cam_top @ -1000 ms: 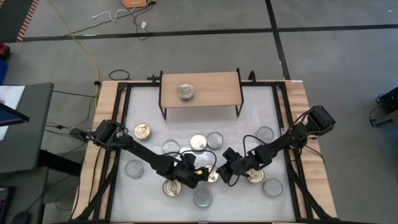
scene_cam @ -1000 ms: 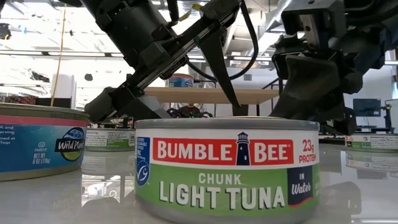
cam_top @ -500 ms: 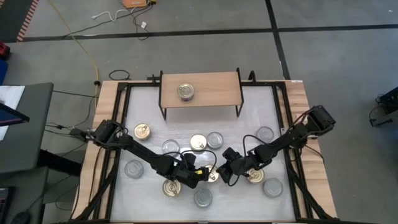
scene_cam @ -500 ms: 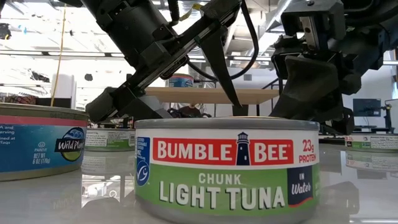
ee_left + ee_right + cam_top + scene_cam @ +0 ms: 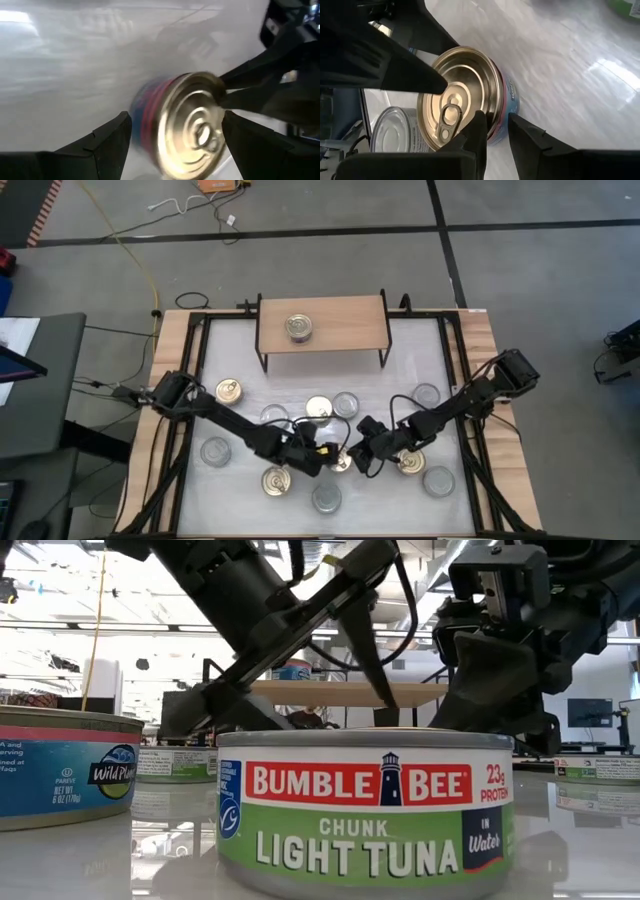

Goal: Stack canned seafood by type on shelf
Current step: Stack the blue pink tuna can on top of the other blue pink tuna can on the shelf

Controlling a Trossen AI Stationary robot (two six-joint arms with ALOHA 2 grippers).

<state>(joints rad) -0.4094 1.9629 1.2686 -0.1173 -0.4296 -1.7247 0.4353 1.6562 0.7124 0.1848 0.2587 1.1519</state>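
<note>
A gold-lidded tin (image 5: 342,463) with a blue and red label stands on the white table near its front, between my two grippers. My right gripper (image 5: 496,125) is partly open astride its rim. My left gripper (image 5: 176,117) is open, one finger on each side of the same tin (image 5: 187,125); I cannot tell whether they touch it. The shelf (image 5: 322,323), a light-wood board on black legs, stands at the far side with one tin (image 5: 298,328) on it. In the low view a green-labelled tin (image 5: 365,810) hides the tin between my grippers. My right gripper straddles the tin's rim (image 5: 496,112) on the side next to the pull tab. One finger (image 5: 476,131) lies on the lid and the other (image 5: 527,136) is outside the wall. The fingers slant down from the table's right. The tin's base looks to be on the table.
Several loose tins lie around: gold-lidded ones (image 5: 229,391), (image 5: 318,410), (image 5: 277,481), (image 5: 410,464) and silver ones (image 5: 346,404), (image 5: 426,395), (image 5: 326,498), (image 5: 438,481). A blue-labelled tin (image 5: 60,775) stands at the near left. Black frame rails (image 5: 200,380) run along the table's sides.
</note>
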